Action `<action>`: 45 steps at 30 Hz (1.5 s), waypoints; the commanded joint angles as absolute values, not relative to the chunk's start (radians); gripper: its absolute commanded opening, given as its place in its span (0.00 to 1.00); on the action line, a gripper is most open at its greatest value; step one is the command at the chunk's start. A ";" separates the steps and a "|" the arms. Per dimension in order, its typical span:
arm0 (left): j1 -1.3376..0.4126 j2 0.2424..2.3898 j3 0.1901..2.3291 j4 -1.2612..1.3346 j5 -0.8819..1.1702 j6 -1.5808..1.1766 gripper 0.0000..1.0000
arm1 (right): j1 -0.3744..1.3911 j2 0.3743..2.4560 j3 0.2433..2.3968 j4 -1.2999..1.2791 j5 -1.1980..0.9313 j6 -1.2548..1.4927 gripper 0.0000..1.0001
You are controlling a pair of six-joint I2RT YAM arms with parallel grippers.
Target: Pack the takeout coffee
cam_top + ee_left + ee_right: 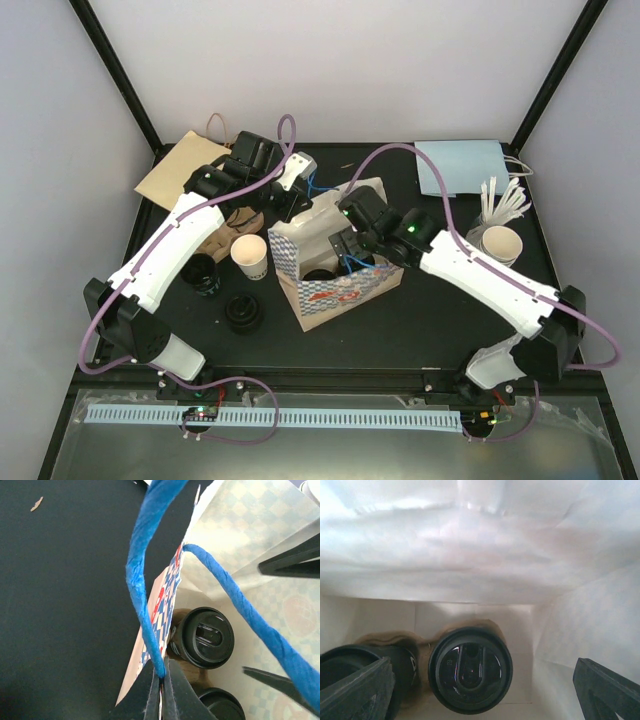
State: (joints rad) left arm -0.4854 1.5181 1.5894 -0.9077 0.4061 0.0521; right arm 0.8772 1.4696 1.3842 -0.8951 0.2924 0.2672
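Table [420, 320], black, carries the whole set-up. Paper bag [335, 290], checkered blue and red, stands open-mouthed at frame centre in the top view. Left gripper [161, 679] is clenched on the bag's rim at the root of a blue handle [137, 575], holding the mouth open. Right gripper [483, 662] reaches down inside the bag, jaws spread wide, grasping nothing.

Lidded cup [470, 670] stands upright on the bag floor, straight ahead of the right gripper and between its fingers, long axis pointing up at the camera. Second lidded cup [350, 662] sits just beside it at lower left of that frame.

Judgement: two cups are in; the right arm must rise straight along that axis to clear the walls.

Top view alone shows an unlidded white cup [250, 256] and a loose black lid [243, 313] left of the bag, nearer the left arm. Wrist views alone show both bagged cups plainly; from above the right arm covers most of them.
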 commanded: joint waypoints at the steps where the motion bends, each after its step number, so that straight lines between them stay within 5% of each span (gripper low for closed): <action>1: -0.478 1.506 1.636 -0.918 0.409 0.054 0.02 | 0.874 1.412 1.457 -0.943 0.314 0.212 1.00; 27: -0.449 1.721 1.810 -0.842 0.350 -0.038 0.04 | 0.575 1.248 1.604 -1.051 0.385 0.189 0.98; 36: -0.442 1.670 1.805 -0.839 0.332 -0.048 0.46 | 0.300 1.135 1.430 -1.039 0.356 0.320 0.74; 45: -0.437 1.401 1.586 -0.760 0.297 -0.042 0.75 | 0.148 1.301 1.369 -0.992 0.428 0.437 0.66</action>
State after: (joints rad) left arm -0.4461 1.5459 1.6714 -0.8291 0.3302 -0.0414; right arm 0.1825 1.2407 1.3937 -1.0344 0.3843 0.3691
